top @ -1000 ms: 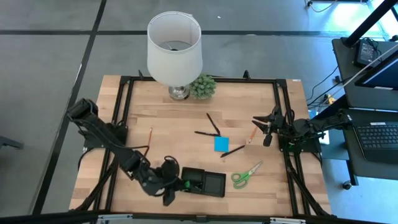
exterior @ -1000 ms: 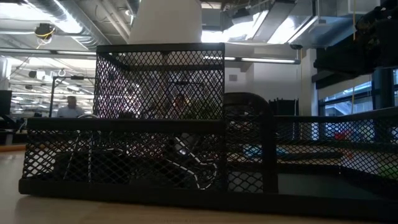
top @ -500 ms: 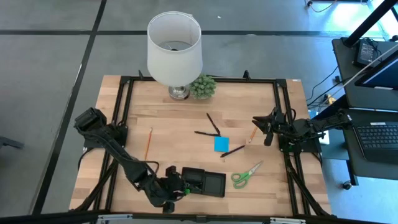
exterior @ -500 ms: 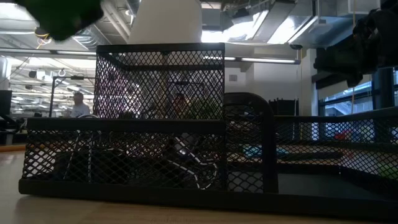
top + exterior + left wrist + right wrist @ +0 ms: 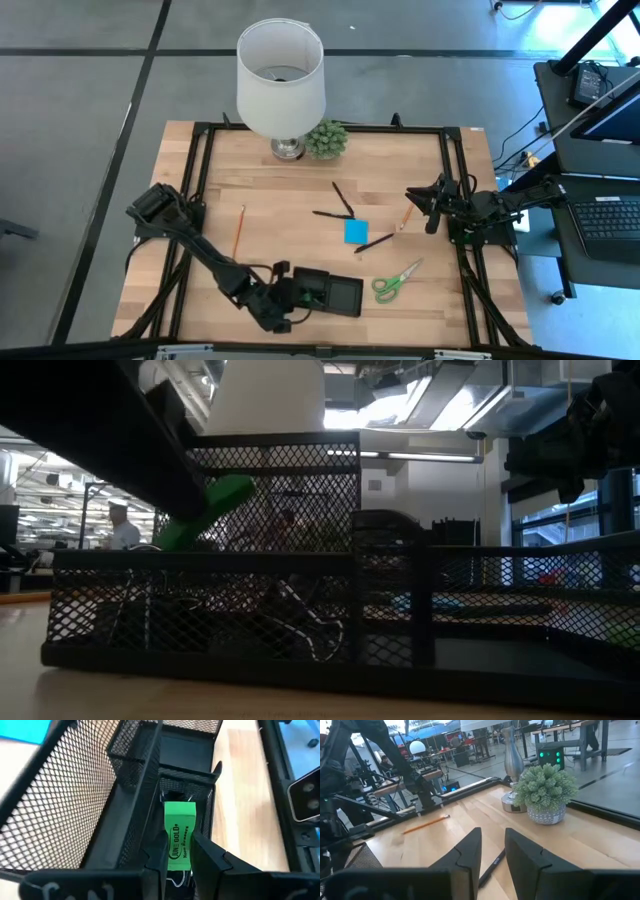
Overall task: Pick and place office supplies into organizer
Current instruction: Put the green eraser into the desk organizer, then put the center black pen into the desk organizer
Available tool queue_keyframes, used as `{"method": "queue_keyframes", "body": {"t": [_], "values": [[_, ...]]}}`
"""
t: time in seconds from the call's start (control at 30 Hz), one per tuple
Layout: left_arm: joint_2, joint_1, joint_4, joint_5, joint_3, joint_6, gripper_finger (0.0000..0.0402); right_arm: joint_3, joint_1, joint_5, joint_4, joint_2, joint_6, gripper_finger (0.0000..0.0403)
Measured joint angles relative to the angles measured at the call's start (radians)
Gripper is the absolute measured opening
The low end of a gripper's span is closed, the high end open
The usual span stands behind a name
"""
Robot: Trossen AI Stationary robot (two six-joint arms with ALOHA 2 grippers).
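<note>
My left gripper (image 5: 290, 298) is at the near-left end of the black mesh organizer (image 5: 330, 293), shut on a small green eraser (image 5: 179, 837). The low view shows the eraser (image 5: 205, 510) tilted above the organizer's low front-left compartment (image 5: 260, 540). A blue sticky pad (image 5: 355, 231), black pens (image 5: 343, 198), pencils (image 5: 239, 230) and green-handled scissors (image 5: 397, 280) lie flat on the table. My right gripper (image 5: 432, 205) waits open at the table's right edge, touching nothing. My left gripper pinches the green eraser between its two fingers (image 5: 210, 857) at the eraser's rear end (image 5: 177, 862). The free end (image 5: 179, 810) sticks out forward past the fingertips. The fingers slant downward from the table's left, and the eraser is lifted clear over the organizer's compartment.
A white lamp (image 5: 281, 80) and a small green plant (image 5: 326, 139) stand at the far edge. A black frame rail (image 5: 455, 200) runs round the table. In the right wrist view a pen (image 5: 492, 862) lies just beyond the fingers. People show in the room behind.
My left gripper has moved down, onto the organizer's left end, carrying the green eraser. In the low view the eraser has come down from the upper left to just above the low front compartment. The organizer has shifted slightly.
</note>
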Motion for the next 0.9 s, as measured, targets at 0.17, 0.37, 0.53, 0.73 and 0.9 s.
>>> {"method": "queue_keyframes", "body": {"t": [0.17, 0.37, 0.53, 0.73, 0.9], "values": [[0.0, 0.008, 0.001, 0.016, 0.0, 0.026, 0.0063, 0.0, 0.0, 0.0, 0.0, 0.0, -0.003, 0.0088], [0.0, 0.008, 0.002, 0.076, 0.0, 0.04, 0.0069, 0.0, 0.0, 0.0, 0.0, 0.0, -0.008, 0.0088], [0.0, 0.008, 0.002, 0.081, 0.0, 0.035, 0.0094, 0.0, 0.0, 0.0, 0.0, 0.0, -0.03, 0.0088], [0.0, 0.008, 0.001, 0.08, 0.0, 0.034, 0.0123, 0.0, 0.0, 0.0, 0.0, 0.0, -0.032, 0.0088], [-0.015, 0.008, -0.001, 0.101, 0.004, 0.023, 0.0128, 0.0, 0.0, 0.0, 0.0, 0.0, -0.032, 0.0088]]}}
